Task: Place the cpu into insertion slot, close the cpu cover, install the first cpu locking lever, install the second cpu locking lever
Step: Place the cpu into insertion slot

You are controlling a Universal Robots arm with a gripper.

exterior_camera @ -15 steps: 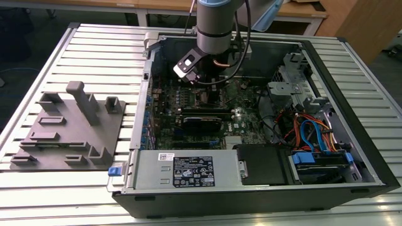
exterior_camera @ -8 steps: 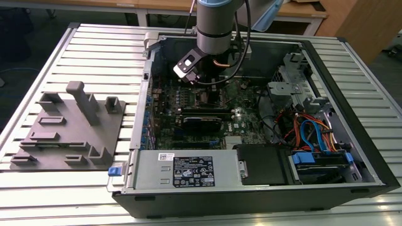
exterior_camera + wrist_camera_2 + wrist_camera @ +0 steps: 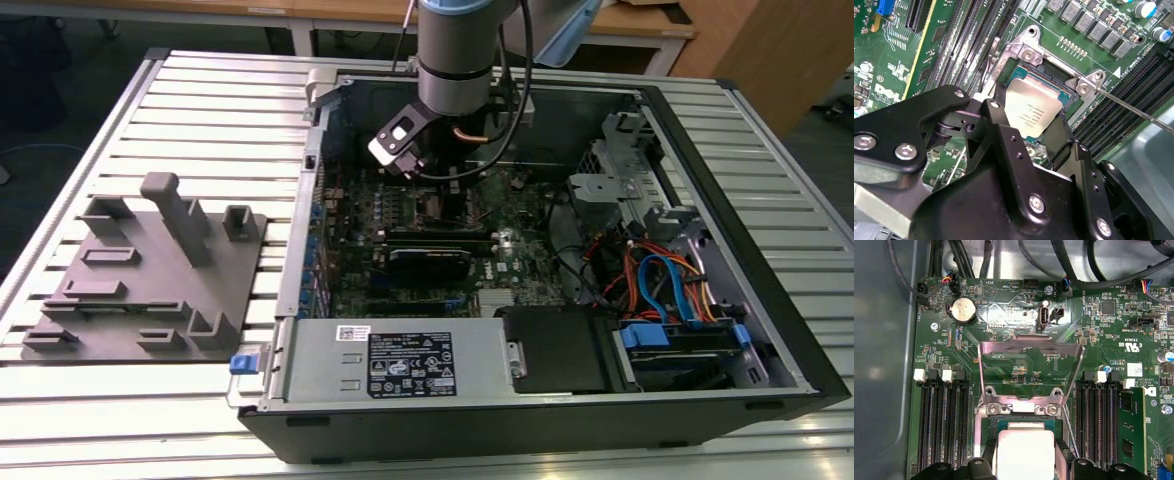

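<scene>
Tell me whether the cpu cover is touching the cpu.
Apart. In the first wrist view the cpu cover stands flipped open, and a strip of the insertion slot shows between its hinged edge and the cpu.

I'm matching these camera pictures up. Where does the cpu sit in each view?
Exterior view: too small to pick out; the arm hangs over that part of the motherboard.
Second wrist view: the cpu is mid-picture, beside a two-screw bracket.
First wrist view: the cpu is beside another such bracket, opposite the raised cpu cover.
Shared landmark: the green card beside the memory slots, in both wrist views.
</scene>
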